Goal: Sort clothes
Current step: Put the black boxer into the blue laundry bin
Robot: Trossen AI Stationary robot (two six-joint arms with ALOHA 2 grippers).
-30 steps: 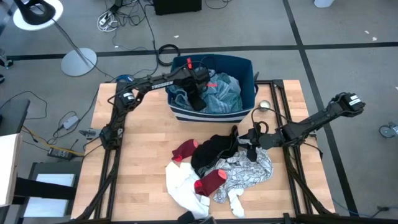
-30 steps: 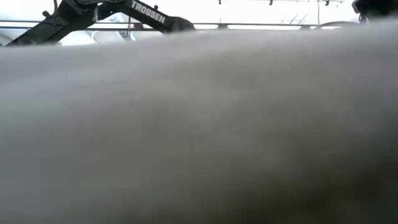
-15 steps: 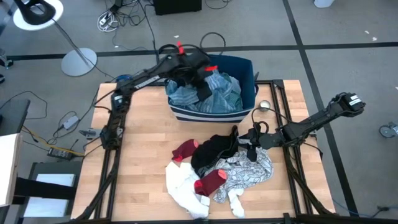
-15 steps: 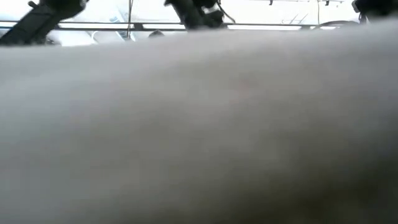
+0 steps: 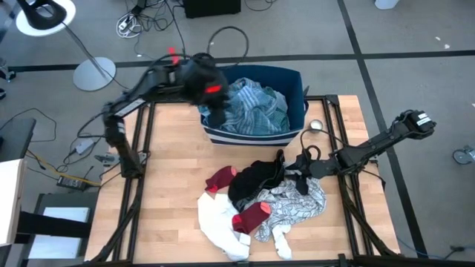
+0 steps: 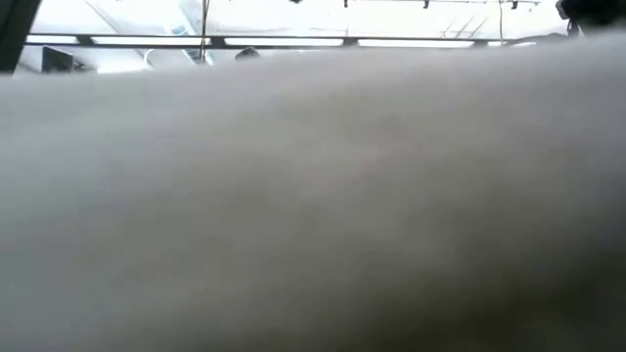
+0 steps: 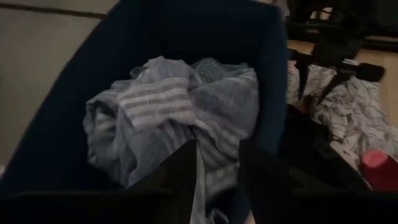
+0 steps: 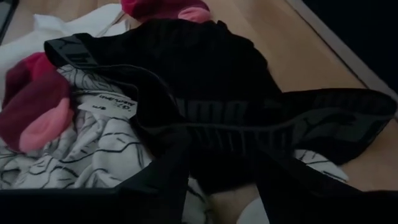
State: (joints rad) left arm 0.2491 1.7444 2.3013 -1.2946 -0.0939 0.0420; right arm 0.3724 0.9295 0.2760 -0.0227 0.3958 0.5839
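Now, blue striped clothes (image 5: 256,110) already in the bin (image 5: 297,87), upper centre of frame. Left pincer (image 7: 217,163) over the bin's left rim, fingers apart, empty. Right pincer (image 8: 217,155) low at centre right, spread over the black garment (image 5: 256,178), not clamped. Still heaped on the counter (image 5: 171,163) at lower centre: dark red, white, patterned pieces. Roughly half left, by the look.

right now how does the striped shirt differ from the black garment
The striped shirt is pale blue and sits bunched inside the bin; the black garment is dark and lies spread on the table in the pile. The shirt looks bulkier. Both are crumpled.
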